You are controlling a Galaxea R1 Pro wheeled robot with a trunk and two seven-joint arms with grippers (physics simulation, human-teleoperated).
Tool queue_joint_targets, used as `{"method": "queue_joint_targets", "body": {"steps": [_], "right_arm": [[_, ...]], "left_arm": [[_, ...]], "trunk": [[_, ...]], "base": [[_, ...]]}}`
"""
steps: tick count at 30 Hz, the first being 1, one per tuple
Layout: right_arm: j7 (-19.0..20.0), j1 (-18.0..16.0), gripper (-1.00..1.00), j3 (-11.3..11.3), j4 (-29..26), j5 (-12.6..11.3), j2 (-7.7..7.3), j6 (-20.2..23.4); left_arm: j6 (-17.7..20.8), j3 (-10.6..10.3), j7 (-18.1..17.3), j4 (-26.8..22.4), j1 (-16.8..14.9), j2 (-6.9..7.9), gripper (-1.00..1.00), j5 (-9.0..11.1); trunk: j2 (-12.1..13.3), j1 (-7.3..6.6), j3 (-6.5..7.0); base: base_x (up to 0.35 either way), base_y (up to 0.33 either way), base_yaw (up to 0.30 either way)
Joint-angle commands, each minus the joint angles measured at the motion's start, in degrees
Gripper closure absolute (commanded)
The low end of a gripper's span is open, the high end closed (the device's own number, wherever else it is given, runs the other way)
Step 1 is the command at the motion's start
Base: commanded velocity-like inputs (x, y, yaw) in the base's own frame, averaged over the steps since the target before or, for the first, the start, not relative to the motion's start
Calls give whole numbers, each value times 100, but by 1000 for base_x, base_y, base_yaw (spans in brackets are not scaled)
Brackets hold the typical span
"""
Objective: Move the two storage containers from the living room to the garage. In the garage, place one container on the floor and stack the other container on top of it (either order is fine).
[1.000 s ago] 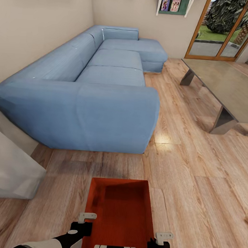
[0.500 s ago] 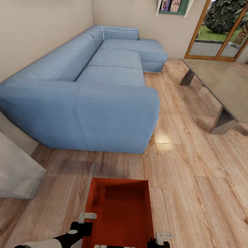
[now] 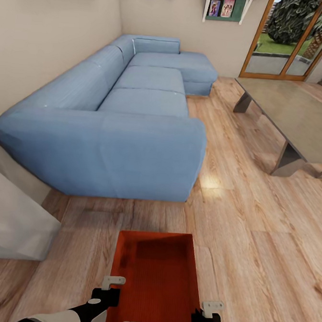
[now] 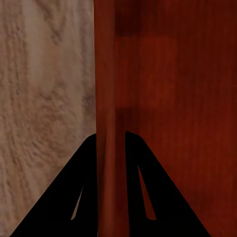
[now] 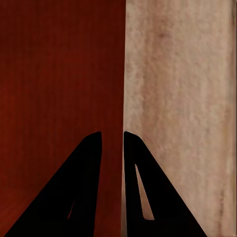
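Observation:
One orange-red storage container (image 3: 155, 271) is in the living room, low in the head view over the wood-plank floor (image 3: 256, 235), open top facing up. My left gripper (image 3: 109, 296) is shut on its left wall and my right gripper (image 3: 200, 320) on its right wall. In the left wrist view the two dark fingers (image 4: 74, 192) of the left gripper (image 4: 109, 136) straddle the container's (image 4: 173, 74) wall. The right wrist view has the right gripper (image 5: 112, 134) pinching the thin edge of the container (image 5: 59, 74), with floor beyond.
A blue L-shaped sofa (image 3: 134, 130) stands close ahead and to the left. A grey low table (image 3: 299, 113) is at the right, with wood-framed glass doors (image 3: 289, 40) behind it. A pale grey block (image 3: 13, 218) sits at the left edge. Open floor lies between sofa and table.
The whole picture has shifted a little, so the camera has moved slightly. The container and both grippers keep the same place in the view.

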Motion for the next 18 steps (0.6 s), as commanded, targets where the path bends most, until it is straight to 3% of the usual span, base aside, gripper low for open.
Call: {"method": "queue_joint_targets", "body": {"steps": [1,18], "right_arm": [[-37,3,100,42,22,-18,-1,-17],[-14,4,100,42,22,59,7,-17]], "left_arm": [[-23,138,26,13,-12,-17,100,-78],[-22,138,26,13,-14,-18,100,-78]], "trunk": [[40,-23,15],[722,-397,320]], "base": [[0,0,0],[0,0,0]]}}
